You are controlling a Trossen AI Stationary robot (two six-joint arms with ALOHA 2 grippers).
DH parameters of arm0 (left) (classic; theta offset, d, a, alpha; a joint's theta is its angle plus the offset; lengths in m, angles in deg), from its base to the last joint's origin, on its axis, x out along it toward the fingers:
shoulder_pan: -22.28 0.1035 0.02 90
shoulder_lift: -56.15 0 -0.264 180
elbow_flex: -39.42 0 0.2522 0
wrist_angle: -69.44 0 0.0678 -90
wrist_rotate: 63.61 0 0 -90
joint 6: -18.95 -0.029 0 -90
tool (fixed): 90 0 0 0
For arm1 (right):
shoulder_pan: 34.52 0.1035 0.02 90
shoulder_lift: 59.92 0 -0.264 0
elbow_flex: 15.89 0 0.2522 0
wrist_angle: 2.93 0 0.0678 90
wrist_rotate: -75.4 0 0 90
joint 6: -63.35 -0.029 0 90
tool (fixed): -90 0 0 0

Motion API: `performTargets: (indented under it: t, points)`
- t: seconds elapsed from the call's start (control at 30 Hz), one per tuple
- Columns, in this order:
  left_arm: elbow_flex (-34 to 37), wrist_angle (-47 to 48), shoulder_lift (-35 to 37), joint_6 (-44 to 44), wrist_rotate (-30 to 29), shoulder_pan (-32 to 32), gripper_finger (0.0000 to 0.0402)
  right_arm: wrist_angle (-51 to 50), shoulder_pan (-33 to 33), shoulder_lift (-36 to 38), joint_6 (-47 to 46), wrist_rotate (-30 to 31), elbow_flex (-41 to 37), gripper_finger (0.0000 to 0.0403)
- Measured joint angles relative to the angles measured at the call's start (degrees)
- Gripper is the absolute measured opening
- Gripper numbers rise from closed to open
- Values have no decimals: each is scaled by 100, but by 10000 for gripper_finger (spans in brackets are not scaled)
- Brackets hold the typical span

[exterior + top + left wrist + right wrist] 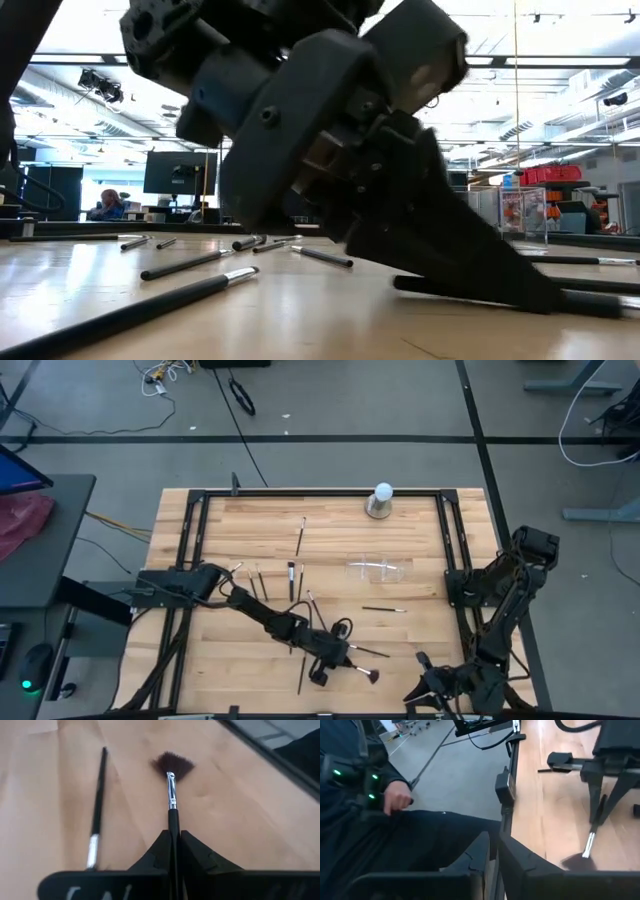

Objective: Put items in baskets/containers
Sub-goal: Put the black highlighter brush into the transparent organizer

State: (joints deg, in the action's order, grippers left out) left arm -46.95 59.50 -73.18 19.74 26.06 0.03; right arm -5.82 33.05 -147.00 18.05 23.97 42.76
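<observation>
My left gripper (335, 660) is down at the table's near middle, shut on a black fan brush (172, 795) with a dark fan tip (372, 677). A second dark brush (97, 805) lies beside it on the wood. Other brushes lie flat on the table at the far middle (300, 535), the middle (291, 580) and the right (384, 609). The clear holder (380, 569) stands on the table's far right part. My right gripper (430, 685) waits shut and empty at the near edge; it also shows in its wrist view (492, 855). My left gripper pinches the fan brush's black handle (173, 837) between its two fingers, behind the silver ferrule. The fingers (500, 270) slant down from above and the left, their tips at the table. The brush runs on forward from them along their line, its fan end on the wood.
A white ball on a grey round base (381, 500) stands at the far edge. A black frame (190, 560) runs round the table. A person's hand (397, 800) shows beyond the near edge, next to my right gripper. More brushes lie near the left arm (258, 582).
</observation>
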Motion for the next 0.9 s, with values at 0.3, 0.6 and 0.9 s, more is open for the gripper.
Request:
performTargets:
  t: [0.3, 0.6, 0.9]
  points:
    - [-2, 0, 581, -191, -651, -224, 23, -166, 33, -433, -859, -387, 0, 43]
    - [-4, -1021, 710, -119, -1556, -403, 23, -225, -14, -1438, -1921, -151, 0, 67]
    - [-6, -2346, 710, -645, -3032, -647, 23, -133, -546, -1926, -1453, 1980, -2, 194]
